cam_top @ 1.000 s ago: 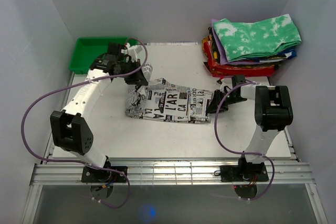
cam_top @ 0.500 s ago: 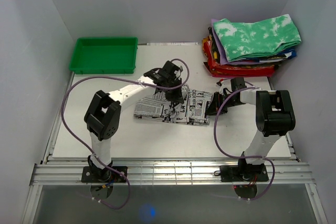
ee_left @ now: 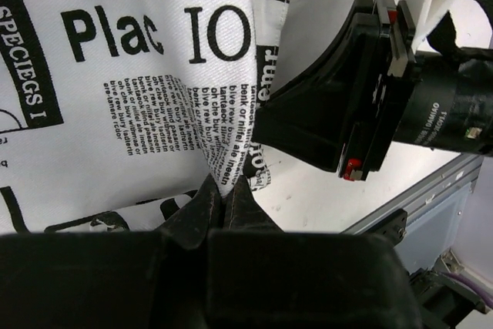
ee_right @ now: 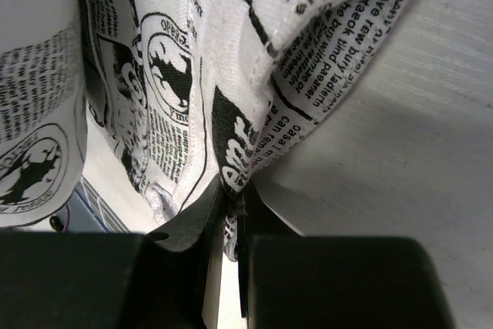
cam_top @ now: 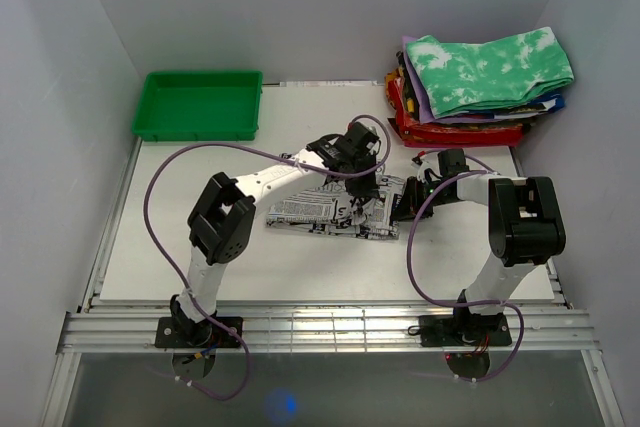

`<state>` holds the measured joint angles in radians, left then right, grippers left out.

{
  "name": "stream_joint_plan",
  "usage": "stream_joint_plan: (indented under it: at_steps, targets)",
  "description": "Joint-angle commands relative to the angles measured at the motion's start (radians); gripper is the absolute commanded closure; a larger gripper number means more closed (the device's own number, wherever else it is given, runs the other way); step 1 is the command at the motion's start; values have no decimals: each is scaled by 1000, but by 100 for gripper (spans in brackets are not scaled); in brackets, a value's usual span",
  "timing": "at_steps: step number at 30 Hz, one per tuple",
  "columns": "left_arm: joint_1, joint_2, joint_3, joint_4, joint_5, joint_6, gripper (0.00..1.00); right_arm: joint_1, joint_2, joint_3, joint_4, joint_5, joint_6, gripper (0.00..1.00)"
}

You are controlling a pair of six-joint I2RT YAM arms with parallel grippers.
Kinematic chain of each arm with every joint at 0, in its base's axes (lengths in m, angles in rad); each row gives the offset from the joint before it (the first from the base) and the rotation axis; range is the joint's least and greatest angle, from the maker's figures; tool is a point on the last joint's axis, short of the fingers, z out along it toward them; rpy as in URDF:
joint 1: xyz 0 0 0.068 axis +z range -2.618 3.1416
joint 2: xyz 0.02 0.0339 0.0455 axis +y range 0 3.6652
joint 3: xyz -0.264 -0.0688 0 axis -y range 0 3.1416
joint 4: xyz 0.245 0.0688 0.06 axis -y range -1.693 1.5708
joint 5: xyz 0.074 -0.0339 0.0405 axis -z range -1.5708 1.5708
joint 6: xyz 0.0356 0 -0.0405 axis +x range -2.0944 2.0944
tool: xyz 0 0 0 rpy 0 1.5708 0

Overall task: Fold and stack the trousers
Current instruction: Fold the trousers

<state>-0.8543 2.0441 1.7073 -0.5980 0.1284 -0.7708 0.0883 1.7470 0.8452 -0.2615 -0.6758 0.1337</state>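
Your left gripper (cam_top: pixel 362 195) has swept across from the 10 o'clock side of the bench (cam_top: pixel 180 257) to just right of centre, bringing one end of the newspaper-print trousers (cam_top: pixel 310 215) with it. A second ago that end hung near the tray. Now the cloth lies doubled over itself in a much shorter strip, running from the centre toward 3 o'clock.

In the left wrist view the fingers are pressed together with a fold of printed cloth pinched between them. The right gripper (cam_top: pixel 405 202) sits just beside them at the 3 o'clock end. It has closed over the last second, and its own camera shows the jaws shut on a hem of the trousers.

By my reading, this lengthwise fold is about made. Both ends meet at the right, and what you have left is to let go, fold again if needed, and carry the bundle to the stack.

The green tray (cam_top: pixel 200 107) at 10 o'clock shows only its bare green floor. The pile of folded clothes (cam_top: pixel 460 122) at 1 o'clock, topped by the green-and-white tie-dye garment (cam_top: pixel 490 67), stands well apart from the trousers.
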Motion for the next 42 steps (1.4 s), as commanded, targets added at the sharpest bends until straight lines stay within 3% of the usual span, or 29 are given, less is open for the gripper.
stream_joint_plan:
  at_steps: [1,32,35,36,42]
  targets:
    - [-12,16,52,12,-30,-44,100,22,8,-37,-27,102,-8,92]
    - [-66,140,137,21,42,-104,100,41,-11,-37,-33,110,12,92]
    - [-60,131,129,21,30,-84,72,33,-15,-2,-85,145,-28,80]
    - [-55,113,123,23,33,-64,55,25,-20,30,-132,151,-42,75]
    - [-9,-4,109,23,72,53,41,-73,-70,130,-344,232,-258,70]
